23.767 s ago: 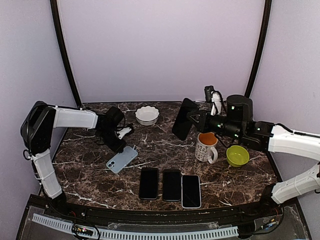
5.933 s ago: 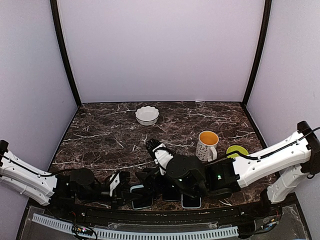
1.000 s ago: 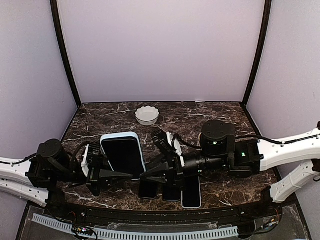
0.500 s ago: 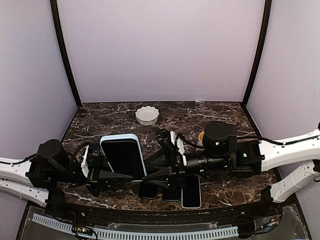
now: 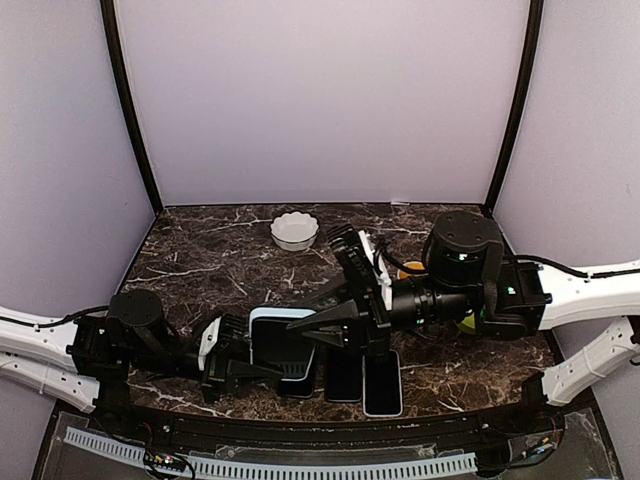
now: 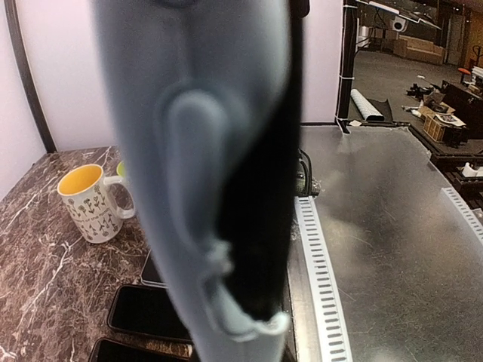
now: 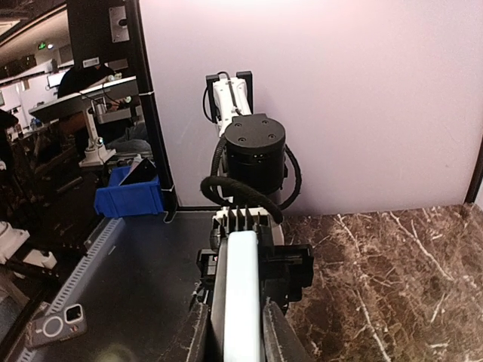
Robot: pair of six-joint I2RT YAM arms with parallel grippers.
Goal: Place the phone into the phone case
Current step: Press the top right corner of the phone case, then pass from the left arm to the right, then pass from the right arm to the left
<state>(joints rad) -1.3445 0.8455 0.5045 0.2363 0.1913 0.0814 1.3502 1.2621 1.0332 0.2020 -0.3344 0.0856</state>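
Top external view: the left claw (image 5: 238, 368) is clenched on the near-left end of the phone case (image 5: 268, 316), a light-blue shell held off the marble table (image 5: 200, 270) and tilted, with the dark phone (image 5: 282, 345) lying inside its rim. The right claw (image 5: 318, 328) reaches in from the opposite side and meets the case's right edge. Directly beneath the right claw, spare phones (image 5: 382, 383) lie flat in a row on the table. A mug (image 5: 410, 268) shows only partly behind the right claw's wrist, and a white bowl (image 5: 294, 230) stands well beyond both claws. Left wrist view: the case fills the middle, very close and blurred, its grey-blue back to the left and the phone's dark edge to the right. The left claw's own fingers cannot be made out here. The mug stands on the table to the left, with the spare phones nearer, just past the case. Right wrist view: the case stands edge-on between the right claw's fingers (image 7: 278, 332), which are closing around it but not yet gripping it. Straight beyond the claw, the left arm's wrist (image 7: 255, 151) clamps the far end.
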